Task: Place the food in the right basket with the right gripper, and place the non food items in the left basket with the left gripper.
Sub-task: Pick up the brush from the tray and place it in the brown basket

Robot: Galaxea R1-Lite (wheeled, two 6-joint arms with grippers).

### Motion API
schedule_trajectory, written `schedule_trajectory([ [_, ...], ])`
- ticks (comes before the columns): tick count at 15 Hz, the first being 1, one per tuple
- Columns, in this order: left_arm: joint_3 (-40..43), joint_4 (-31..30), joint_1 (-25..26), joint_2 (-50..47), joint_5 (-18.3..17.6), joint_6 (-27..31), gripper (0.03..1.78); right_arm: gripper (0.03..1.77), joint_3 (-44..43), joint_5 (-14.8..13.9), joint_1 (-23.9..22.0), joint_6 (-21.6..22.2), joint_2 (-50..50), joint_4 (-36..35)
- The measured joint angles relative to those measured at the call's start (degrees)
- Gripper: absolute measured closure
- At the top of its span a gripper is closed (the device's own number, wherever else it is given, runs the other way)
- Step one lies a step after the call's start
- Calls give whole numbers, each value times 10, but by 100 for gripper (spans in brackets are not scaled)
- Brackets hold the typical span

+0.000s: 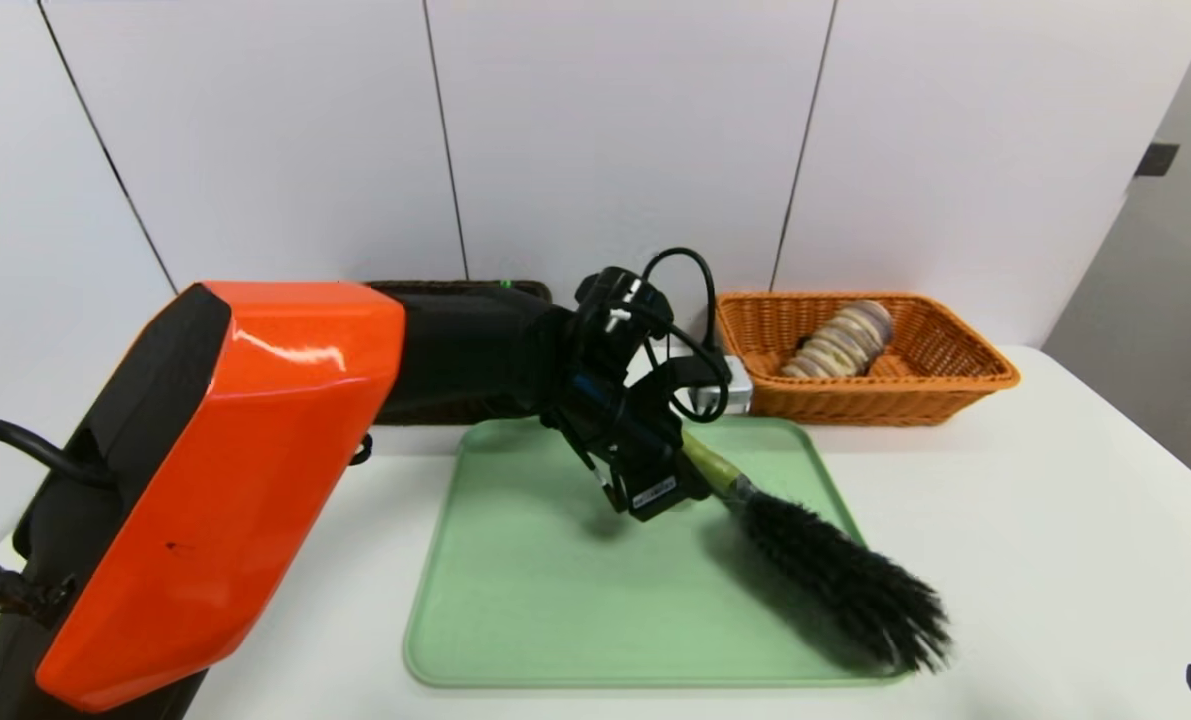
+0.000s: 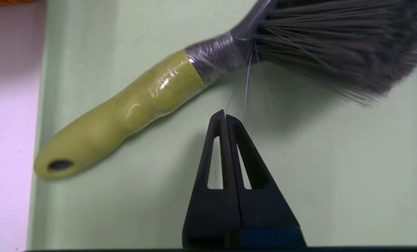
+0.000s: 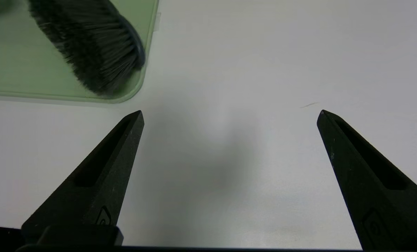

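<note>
The hand brush, a non food item, lies on the green tray (image 1: 515, 600), its olive-green handle (image 2: 124, 112) toward the back and its black bristles (image 1: 845, 585) toward the front right corner. My left gripper (image 2: 225, 114) hangs over the tray (image 1: 655, 492), shut with nothing in it. Its tips are just beside the handle and apart from it. The striped beige roll (image 1: 840, 340) lies in the orange right basket (image 1: 955, 385). Only a strip of the dark left basket (image 1: 455, 288) shows behind my left arm. My right gripper (image 3: 229, 113) is open over bare table.
The white table (image 1: 1055, 520) stretches right of the tray. A small pale box-like thing (image 1: 733, 395) by the orange basket is part of my left wrist. My left arm's orange shell (image 1: 225, 480) blocks the table's left side. A wall stands close behind the baskets.
</note>
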Motion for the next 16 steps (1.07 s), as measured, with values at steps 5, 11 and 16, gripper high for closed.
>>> schedule_trajectory([
  [5,0,-9,-1,-7,0,-3,177,9,2,0,0,1,-3,0],
  [11,0,-9,0,-14,1,-3,177,9,3,0,0,0,-3,0],
  [16,0,-9,0,-24,2,-4,177,9,1,-1,0,1,-3,0],
])
